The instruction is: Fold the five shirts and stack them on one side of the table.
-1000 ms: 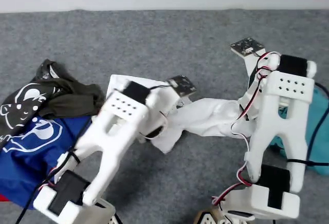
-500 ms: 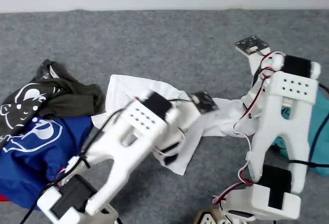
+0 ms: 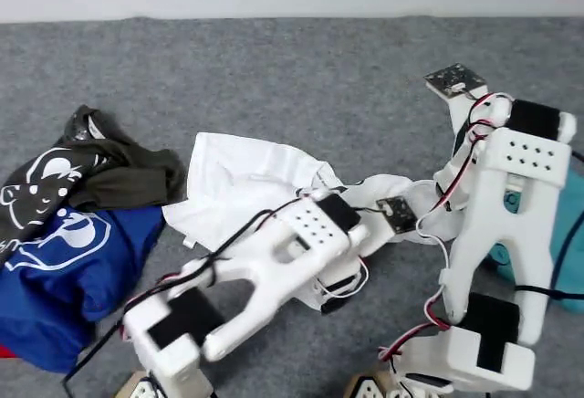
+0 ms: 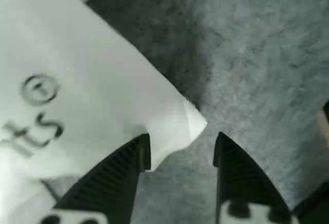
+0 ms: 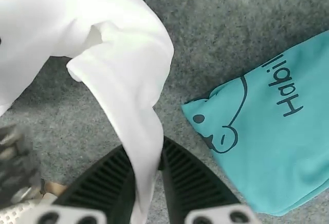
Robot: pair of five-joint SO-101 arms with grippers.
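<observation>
A white shirt (image 3: 237, 179) lies crumpled across the middle of the grey table (image 3: 274, 78). My left arm (image 3: 315, 229) reaches over its near edge. In the left wrist view the left gripper (image 4: 180, 154) is open, and a corner of the white shirt (image 4: 77, 90) lies just ahead of the gap between its fingers. My right gripper (image 5: 146, 165) is shut on a bunched end of the white shirt (image 5: 118, 44), which hangs lifted off the table. A folded teal shirt (image 3: 570, 225) rests at the table's right edge beside the right arm (image 3: 511, 170); it is also the teal shirt (image 5: 272, 142) in the right wrist view.
At the left lies a heap of a black printed shirt (image 3: 41, 188), an olive shirt (image 3: 128, 174) and a blue shirt (image 3: 64, 261), with a bit of red (image 3: 5, 352) under it. Bare grey table stretches along the back.
The left arm has swung right and toward the front, across the white shirt, uncovering the shirt's left part. The right arm has shifted slightly right, still holding its end.
</observation>
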